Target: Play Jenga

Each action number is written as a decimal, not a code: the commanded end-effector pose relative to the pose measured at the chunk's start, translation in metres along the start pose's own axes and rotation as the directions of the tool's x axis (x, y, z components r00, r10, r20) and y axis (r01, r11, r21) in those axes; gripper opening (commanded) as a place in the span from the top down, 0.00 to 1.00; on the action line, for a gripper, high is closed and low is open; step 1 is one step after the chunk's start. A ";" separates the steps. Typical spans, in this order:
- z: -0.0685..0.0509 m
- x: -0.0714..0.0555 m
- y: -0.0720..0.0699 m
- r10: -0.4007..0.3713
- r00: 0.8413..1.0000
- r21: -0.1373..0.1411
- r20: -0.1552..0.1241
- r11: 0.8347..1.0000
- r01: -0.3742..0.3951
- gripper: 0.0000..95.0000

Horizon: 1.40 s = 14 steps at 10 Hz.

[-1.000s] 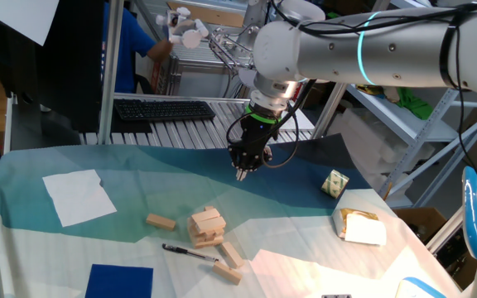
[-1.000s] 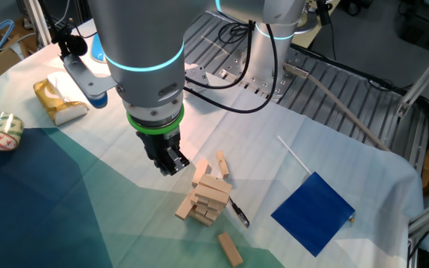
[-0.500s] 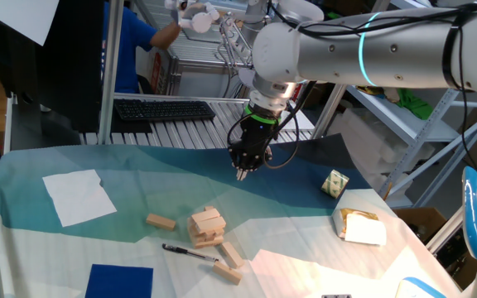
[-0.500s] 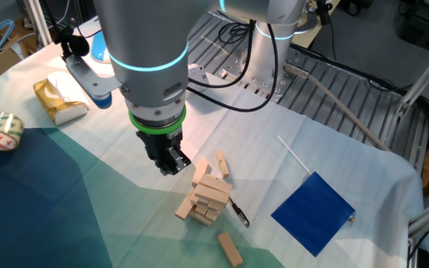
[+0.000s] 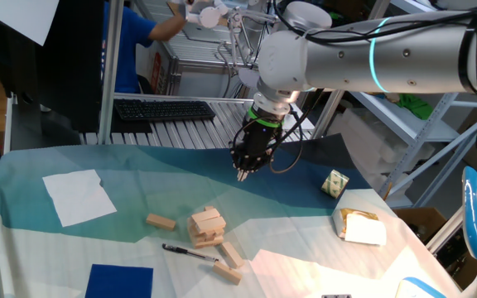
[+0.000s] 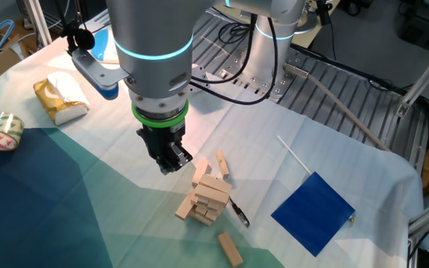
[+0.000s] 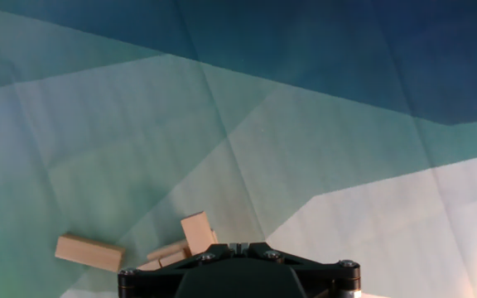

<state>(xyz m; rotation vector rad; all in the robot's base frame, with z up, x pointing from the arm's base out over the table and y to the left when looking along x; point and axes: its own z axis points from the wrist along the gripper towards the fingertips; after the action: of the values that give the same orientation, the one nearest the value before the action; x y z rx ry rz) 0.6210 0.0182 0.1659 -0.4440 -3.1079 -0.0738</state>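
One fixed view: gripper (image 5: 242,175), fingers drawn together and holding nothing, hangs above teal cloth (image 5: 139,178); short uneven Jenga stack (image 5: 206,226) below, loose blocks (image 5: 161,222) and black pen (image 5: 189,252) beside.

The Jenga blocks are small pale tan wooden bars. Several form a short, uneven stack (image 5: 207,227) on the teal-and-white cloth, its layers skewed so that ends jut out at different angles; in the other fixed view the stack (image 6: 208,197) leans and one loose block at its top end lies flat on the cloth. One loose block (image 5: 161,221) lies flat, apart from the stack on its left in the first fixed view. Two more loose blocks (image 5: 229,263) lie just below the stack there, close together. The hand view shows a single block (image 7: 89,252) lying flat beside the stack's edge (image 7: 196,232).
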 end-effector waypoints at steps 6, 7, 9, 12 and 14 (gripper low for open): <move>0.000 -0.001 0.000 -0.018 1.000 -0.008 0.008 1.000 0.018 1.00; 0.000 -0.001 0.000 -0.035 0.999 -0.008 0.011 0.999 0.035 1.00; 0.000 -0.001 0.000 -0.046 0.999 -0.015 0.011 0.999 0.047 1.00; 0.000 -0.001 0.000 -0.033 0.999 -0.005 0.010 0.999 0.033 1.00; 0.000 -0.001 0.000 -0.040 0.999 -0.004 0.021 0.999 0.040 1.00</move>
<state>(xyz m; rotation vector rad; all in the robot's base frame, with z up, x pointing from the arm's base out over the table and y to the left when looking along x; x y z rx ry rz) 0.6240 0.0185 0.1655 -0.3820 -3.1314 -0.0752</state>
